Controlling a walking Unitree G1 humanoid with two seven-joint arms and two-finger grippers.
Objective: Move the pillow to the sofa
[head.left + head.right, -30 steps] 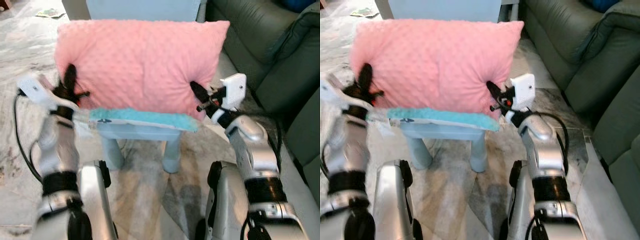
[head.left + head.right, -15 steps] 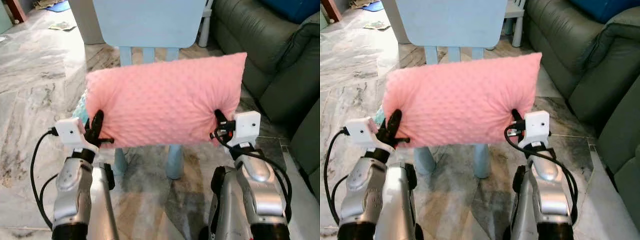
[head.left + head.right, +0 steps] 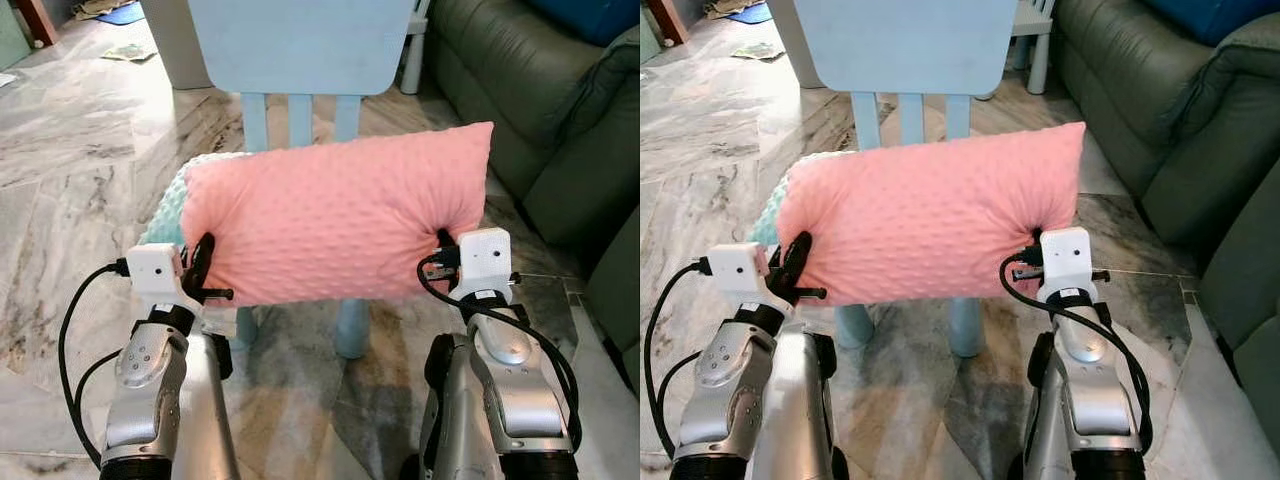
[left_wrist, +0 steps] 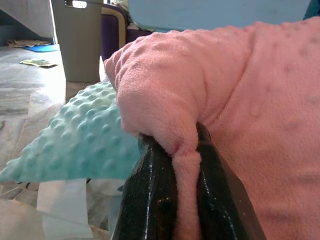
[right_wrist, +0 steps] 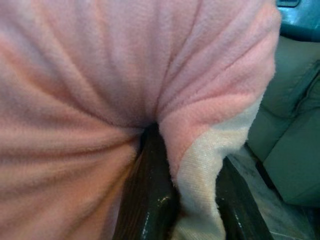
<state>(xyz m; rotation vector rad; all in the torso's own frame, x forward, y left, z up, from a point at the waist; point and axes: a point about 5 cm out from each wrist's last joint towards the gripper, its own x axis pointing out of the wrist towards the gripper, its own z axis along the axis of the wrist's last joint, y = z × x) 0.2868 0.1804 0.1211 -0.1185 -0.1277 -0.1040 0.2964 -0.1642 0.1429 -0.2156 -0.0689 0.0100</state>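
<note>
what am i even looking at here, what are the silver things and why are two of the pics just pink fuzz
The silver things are the two arms of a humanoid robot. Two pictures come from cameras in its head, looking down. Each arm ends in a gripper with two black fingers. The left gripper and the right gripper each pinch one end of a pink pillow, holding it up in front of a pale blue chair. A mint cushion lies on the chair seat behind the pillow. A dark green sofa stands on the robot's right.

The fuzzy pictures come from cameras on the wrists, looking along the fingers, so you see pillow fabric squeezed between them up close.
</note>
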